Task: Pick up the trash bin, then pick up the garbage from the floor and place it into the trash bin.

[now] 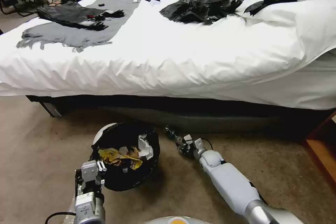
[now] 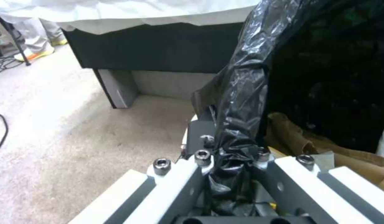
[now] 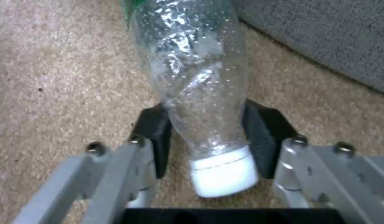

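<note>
The trash bin point(image 1: 105, 131) is a small white bin with a black bag liner point(image 2: 246, 77), standing on the carpet in front of the bed. Garbage lies inside it: a yellow wrapper point(image 1: 115, 156), white paper point(image 1: 144, 147) and brown cardboard point(image 2: 308, 146). My left gripper point(image 1: 101, 165) is shut on the bin's left rim, with bunched liner pinched between its fingers point(image 2: 202, 155). To the right of the bin, my right gripper point(image 1: 182, 144) is low at the floor by the bed base. Its black pads point(image 3: 158, 137) press both sides of a clear bottle point(image 3: 192, 62) with a white cap, which lies on the carpet.
The bed point(image 1: 175, 59) with white sheets spans the view, and its dark base point(image 1: 210, 112) is just beyond both grippers. Black bags point(image 1: 199, 7) and a grey blanket point(image 1: 70, 35) lie on top. A wooden piece of furniture point(image 1: 322, 150) stands at right. Open carpet point(image 1: 35, 147) lies left.
</note>
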Tool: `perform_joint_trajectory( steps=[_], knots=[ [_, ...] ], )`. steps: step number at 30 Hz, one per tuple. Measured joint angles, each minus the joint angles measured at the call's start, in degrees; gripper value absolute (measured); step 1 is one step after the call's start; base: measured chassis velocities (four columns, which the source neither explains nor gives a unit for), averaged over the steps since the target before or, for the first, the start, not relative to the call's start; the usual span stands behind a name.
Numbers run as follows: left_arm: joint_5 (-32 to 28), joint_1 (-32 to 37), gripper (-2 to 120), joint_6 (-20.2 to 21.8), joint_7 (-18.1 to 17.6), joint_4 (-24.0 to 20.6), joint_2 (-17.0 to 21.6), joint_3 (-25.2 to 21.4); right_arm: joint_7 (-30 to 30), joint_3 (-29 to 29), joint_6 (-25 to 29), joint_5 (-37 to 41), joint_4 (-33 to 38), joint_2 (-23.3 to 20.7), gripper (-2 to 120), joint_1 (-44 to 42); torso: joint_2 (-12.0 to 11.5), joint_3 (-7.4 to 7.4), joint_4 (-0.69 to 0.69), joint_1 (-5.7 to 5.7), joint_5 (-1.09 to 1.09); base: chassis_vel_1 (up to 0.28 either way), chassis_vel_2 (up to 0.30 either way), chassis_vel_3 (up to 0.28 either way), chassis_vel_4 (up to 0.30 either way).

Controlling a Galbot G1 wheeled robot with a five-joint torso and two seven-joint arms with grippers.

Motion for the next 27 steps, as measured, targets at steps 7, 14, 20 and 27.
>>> perform_joint_trajectory(
  steps=[7,14,20,27],
  knots=[
    [-0.16,-0.14,0,0.0,-0.01,-0.01,0.13,0.04,-0.06,0.5,0.28,-0.38,-0.62,0.36,29,0.01,0.0,-0.01,0.0,0.0,0.0,0.0,0.0,0.0,0.0],
    [-0.18,-0.15,0,0.0,-0.02,-0.01,0.13,0.09,-0.18,0.58,0.29,-0.31,-0.53,0.16,29,0.17,0.0,0.0,0.01,0.0,0.02,0.0,0.0,0.0,0.0],
    [-0.11,-0.22,0,0.04,-0.02,-0.13,0.06,0.21,-0.19,0.79,0.29,-0.16,0.2,-0.3,29,0.14,0.0,0.0,0.0,0.0,0.0,0.0,0.0,0.0,0.0],
    [-0.11,-0.37,0,0.2,-0.02,-0.28,0.08,0.24,0.22,1.05,0.56,0.11,2.3,-0.98,29,-0.82,-0.01,0.0,0.0,0.0,0.0,0.0,0.0,0.0,0.0]
  ],
)
